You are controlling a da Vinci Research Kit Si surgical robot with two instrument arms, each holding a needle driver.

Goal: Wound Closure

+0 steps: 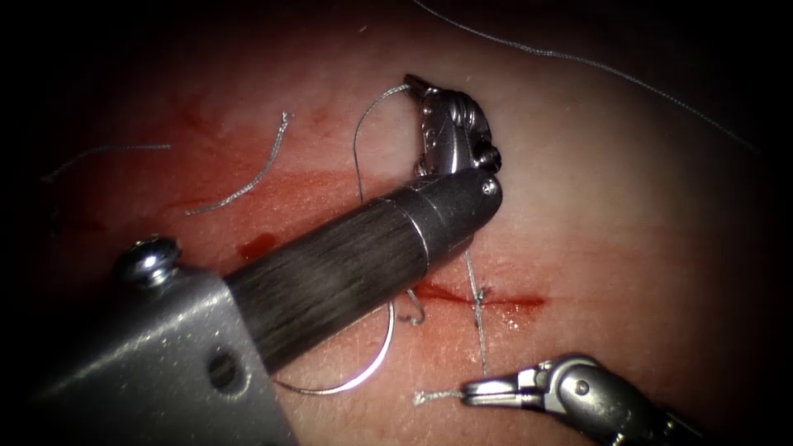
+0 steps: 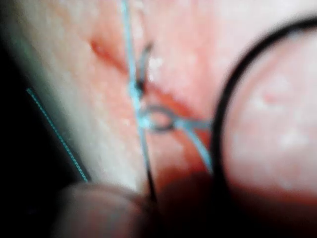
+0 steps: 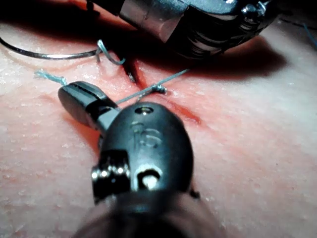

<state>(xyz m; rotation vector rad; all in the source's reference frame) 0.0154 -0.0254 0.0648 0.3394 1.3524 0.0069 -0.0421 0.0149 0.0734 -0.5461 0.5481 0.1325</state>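
Note:
The cut (image 1: 496, 297) runs across the tissue (image 1: 628, 215), with a knotted stitch (image 1: 477, 294) over it. My left tool (image 1: 415, 85) reaches past the cut, its jaws shut on the thread (image 1: 358, 157), which loops down behind its shaft. Below the cut, my right tool (image 1: 471, 391) is shut on the short thread tail, whose frayed end (image 1: 425, 398) sticks out past the tips. Neither tool holds the curved needle (image 1: 368, 376), which hangs from its thread above the tissue left of the stitch. The right wrist view has the right tool (image 3: 69, 91), the knot (image 3: 158, 89) and the needle (image 3: 44, 55).
Two cut ends of thread (image 1: 248, 183) (image 1: 107, 149) lie on the tissue to the left. A long strand (image 1: 578, 59) crosses the far right. Red fluid (image 1: 258, 245) stains the tissue left of the cut. The left arm's shaft (image 1: 347, 264) covers part of the cut.

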